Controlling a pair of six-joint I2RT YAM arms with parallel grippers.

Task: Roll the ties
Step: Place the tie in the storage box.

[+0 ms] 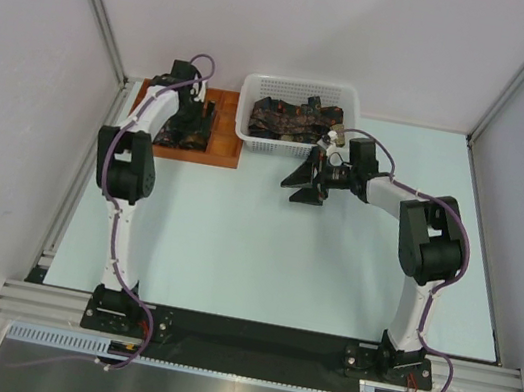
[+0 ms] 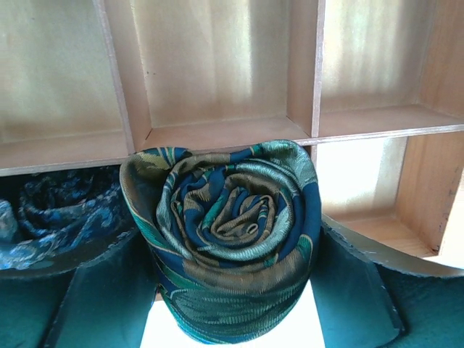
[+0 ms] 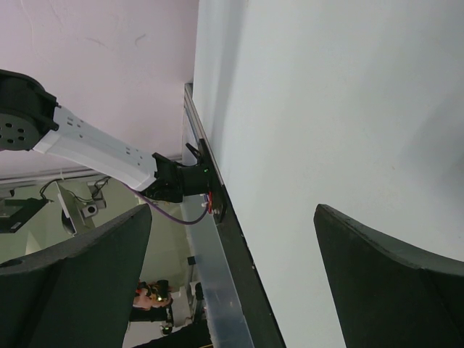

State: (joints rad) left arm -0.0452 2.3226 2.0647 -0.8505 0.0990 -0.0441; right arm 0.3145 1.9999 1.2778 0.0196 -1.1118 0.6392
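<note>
Closest to the left wrist camera, the left hand [image 2: 229, 279] is opening around a rolled tie [image 2: 230, 217], with a dark finger [image 2: 94, 290] at each flank of the bundle. The roll's spiral end faces straight back at the camera. Its long axis therefore runs along the hand's own reach, from the palm out past the fingertips. The coils wind in to a tight centre near the middle of the bundle, and the fabric looks dark with green and gold figuring.

Just beyond the fingertips is the tray [image 2: 217, 134], its wooden dividers crossing the view. Whether the roll touches the wood cannot be told. To the left of the hand, in the adjoining compartment, a second rolled tie [image 2: 58, 210] lies partly hidden behind the left finger. The compartments ahead and to the right of the hand show bare wood.

The right hand [image 3: 232, 290] has its fingers [image 3: 391, 283] spread wide apart with nothing between them. It is turned on its side over the white table [image 3: 326, 109]. Past its fingertips, well apart, the lower part of the left arm [image 3: 101, 156] stands at the table's edge.

Seen from above, this hand points across toward the left arm's side. Just beside it, on the side away from the arm bases, the basket [image 1: 302, 83] holds a heap of ties [image 1: 296, 119]. These lie lengthwise along the basket's long side.
</note>
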